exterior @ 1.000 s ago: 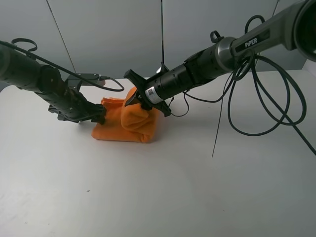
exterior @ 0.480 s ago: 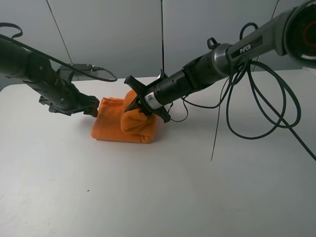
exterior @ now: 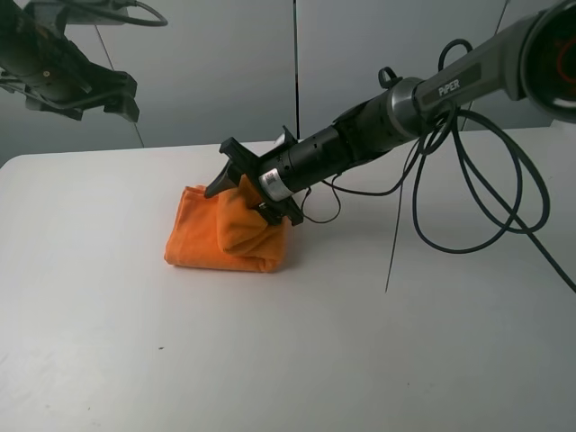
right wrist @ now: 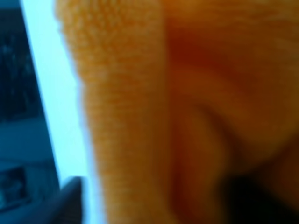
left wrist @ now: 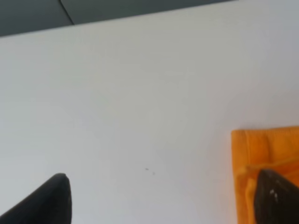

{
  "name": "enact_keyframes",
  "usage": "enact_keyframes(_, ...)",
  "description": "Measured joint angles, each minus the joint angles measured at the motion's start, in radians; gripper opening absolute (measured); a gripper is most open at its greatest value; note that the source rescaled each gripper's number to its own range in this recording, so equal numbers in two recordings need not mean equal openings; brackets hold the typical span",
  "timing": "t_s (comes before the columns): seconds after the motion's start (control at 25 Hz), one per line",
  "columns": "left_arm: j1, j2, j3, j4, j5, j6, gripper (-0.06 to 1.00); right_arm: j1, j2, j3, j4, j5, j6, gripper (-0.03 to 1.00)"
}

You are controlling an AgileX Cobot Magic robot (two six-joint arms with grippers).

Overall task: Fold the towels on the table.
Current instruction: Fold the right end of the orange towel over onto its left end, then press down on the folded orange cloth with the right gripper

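Your right gripper sat pressed into the top of the orange towel, with the cloth bunched up around its tip; the black fingers looked splayed on either side of the fold, but you could not tell from the high view whether they pinched the fabric or only pushed on it. From the right wrist, the towel filled nearly the whole picture as a blurred orange terry surface, and the jaws themselves were too close and dark to read. Your left gripper hung high above the far left corner of the table, well apart from the cloth. From the left wrist, its two dark fingertips stood wide apart with nothing between them but bare white tabletop, and a stitched edge of the towel showed beside one tip. The towel lay as a folded, lumpy bundle on the table, left of centre, beneath the right arm.
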Motion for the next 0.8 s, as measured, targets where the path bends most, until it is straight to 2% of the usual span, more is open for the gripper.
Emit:
enact_keyframes(0.08,0.002,-0.012,-0.051,0.012,0.045,0.000,0.99,0.000,-0.027,0.000,0.017,0.023,-0.015,0.97)
enact_keyframes(0.16,0.002,-0.018,-0.111,0.021,0.086,0.000,0.99,0.000,-0.054,0.000,0.034,0.027,-0.018,0.99)
enact_keyframes(0.4,0.002,-0.020,-0.222,0.027,0.147,0.004,0.99,0.022,-0.106,0.000,0.062,0.029,-0.003,1.00)
enact_keyframes(0.8,0.002,-0.020,-0.237,0.027,0.189,0.025,0.99,0.149,-0.105,0.000,0.055,-0.033,0.016,1.00)
